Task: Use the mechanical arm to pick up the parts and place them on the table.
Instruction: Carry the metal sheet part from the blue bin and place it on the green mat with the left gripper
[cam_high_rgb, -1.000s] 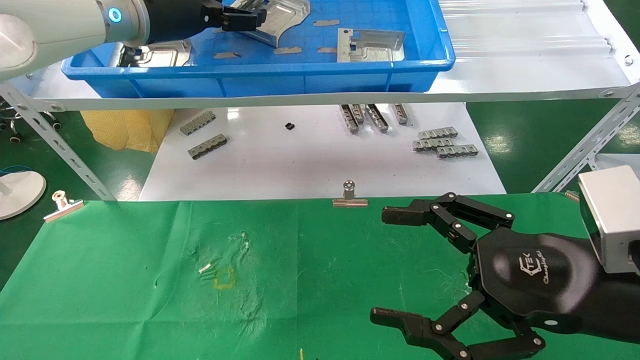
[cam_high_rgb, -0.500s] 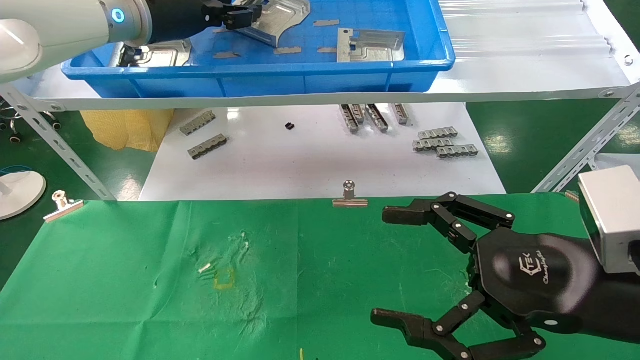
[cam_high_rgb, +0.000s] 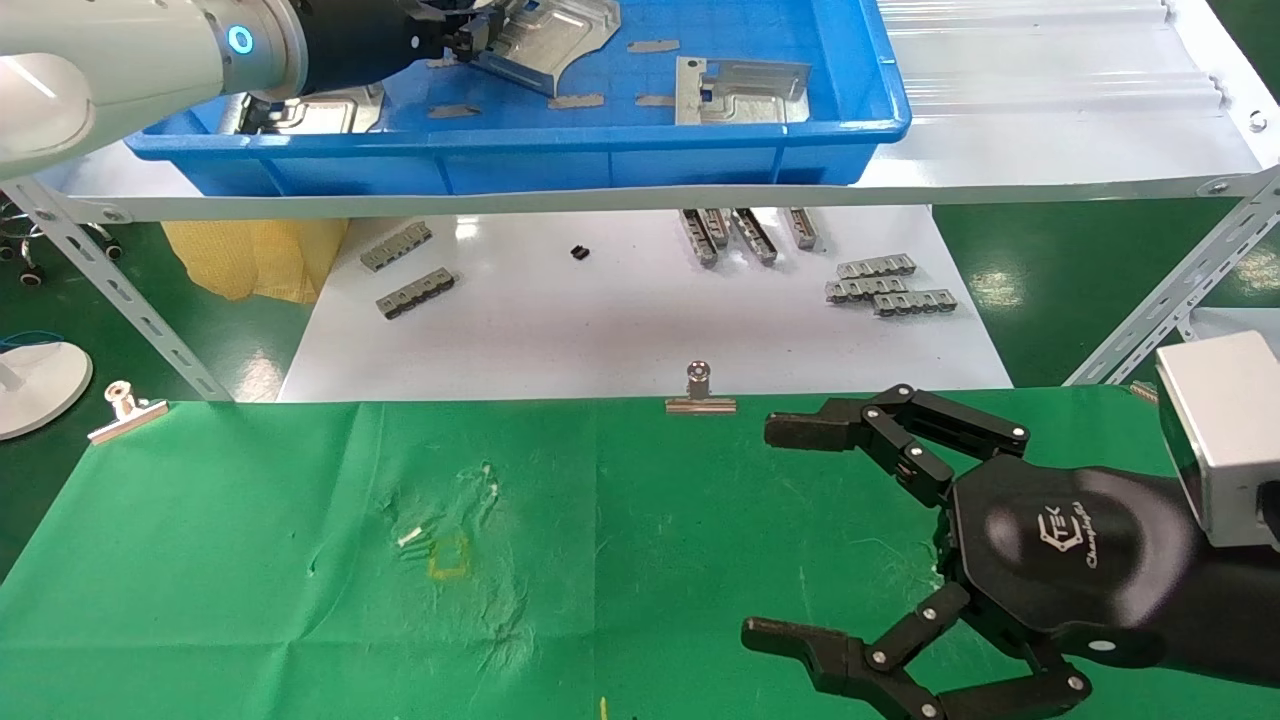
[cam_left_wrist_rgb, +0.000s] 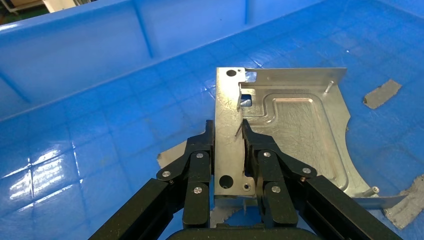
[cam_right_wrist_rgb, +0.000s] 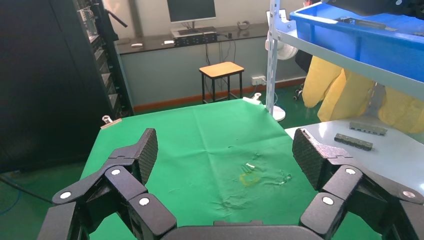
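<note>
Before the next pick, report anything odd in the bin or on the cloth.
In the blue bin, grey tape-like scraps litter the floor around the parts. The green cloth is puckered, with a faint yellow mark. Nothing else.

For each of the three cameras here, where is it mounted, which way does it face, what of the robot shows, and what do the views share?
Head view: looks forward and down over the green table and blue bin; both arms show.
Left wrist view: looks into the bin; left gripper pinches a metal part.
Right wrist view: looks across the table; right gripper spread open above it.
Shared: head and left wrist show the same gripped part; head and right wrist share the table.
</note>
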